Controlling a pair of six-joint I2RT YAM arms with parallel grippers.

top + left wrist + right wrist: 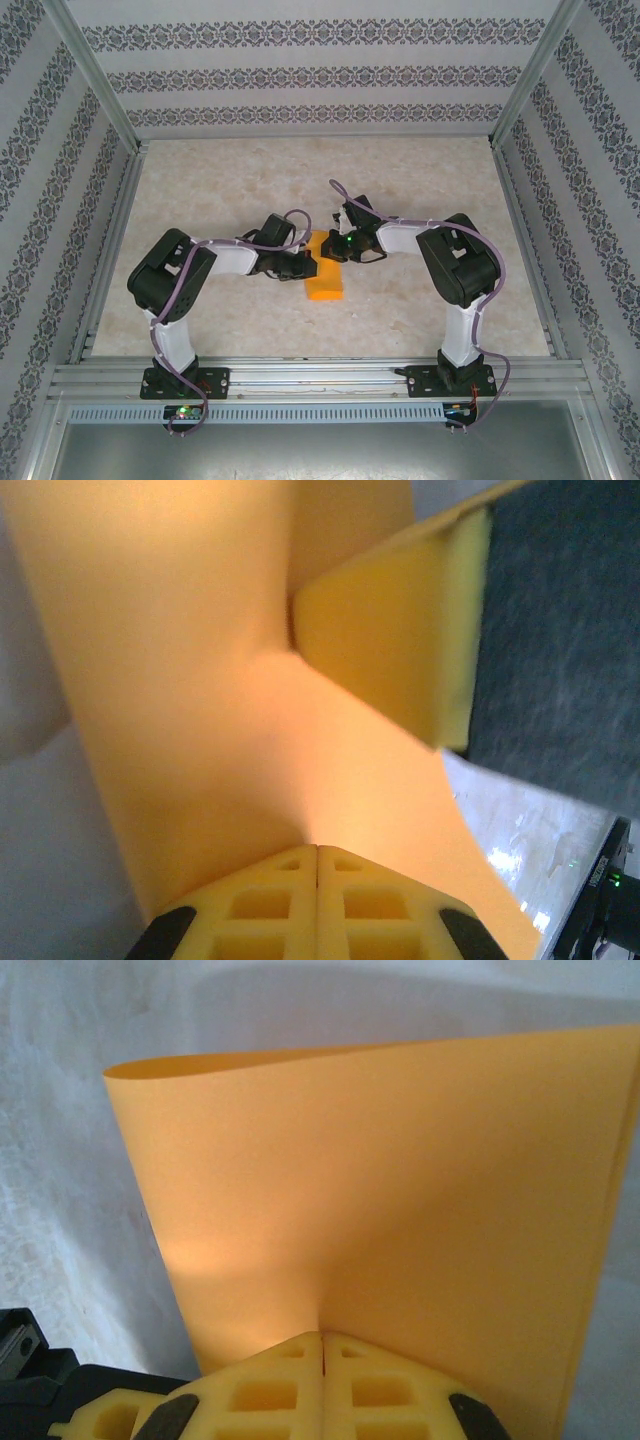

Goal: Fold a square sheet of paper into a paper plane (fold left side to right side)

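Two claws: left gripper [317,854] and right gripper [322,1340], jaws pressed together
Pressing down on: the square sheet of paper [380,1180], orange, folded over beneath them

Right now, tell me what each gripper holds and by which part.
Neither pinches the square sheet of paper: left gripper and right gripper each press shut fingertips down on it.

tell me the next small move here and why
Probably ease the left claw along the left fold to press the crease: both it and the right claw are shut on top of the orange sheet, which arches loosely with no crease pressed.
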